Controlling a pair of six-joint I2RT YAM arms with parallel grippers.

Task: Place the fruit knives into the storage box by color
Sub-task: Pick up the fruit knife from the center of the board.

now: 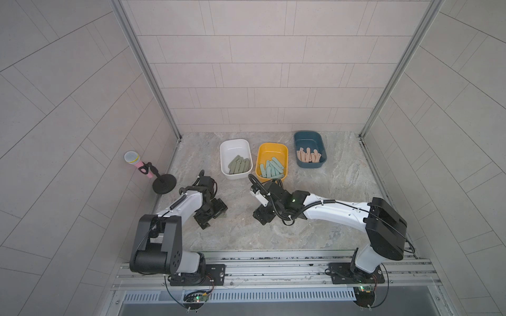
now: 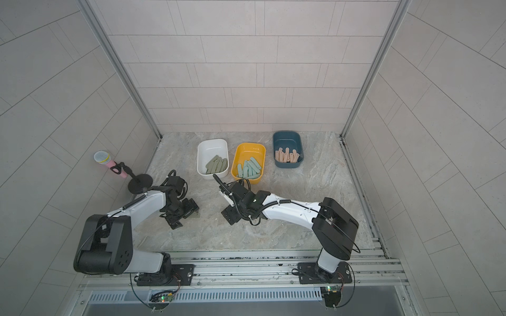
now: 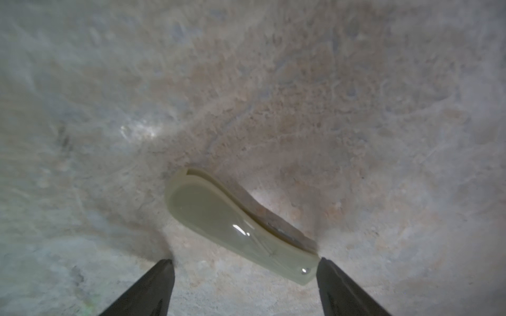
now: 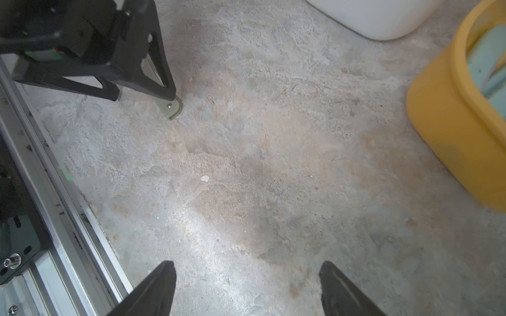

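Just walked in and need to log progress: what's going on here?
Two robot arms are sorting fruit knives by colour. Olive-green knives lie in the white box, teal knives in the yellow box, and peach knives in the blue box. One loose olive-green knife lies on the table. The left gripper is low over it, jaws open, not gripping yet. The right gripper is open and empty.
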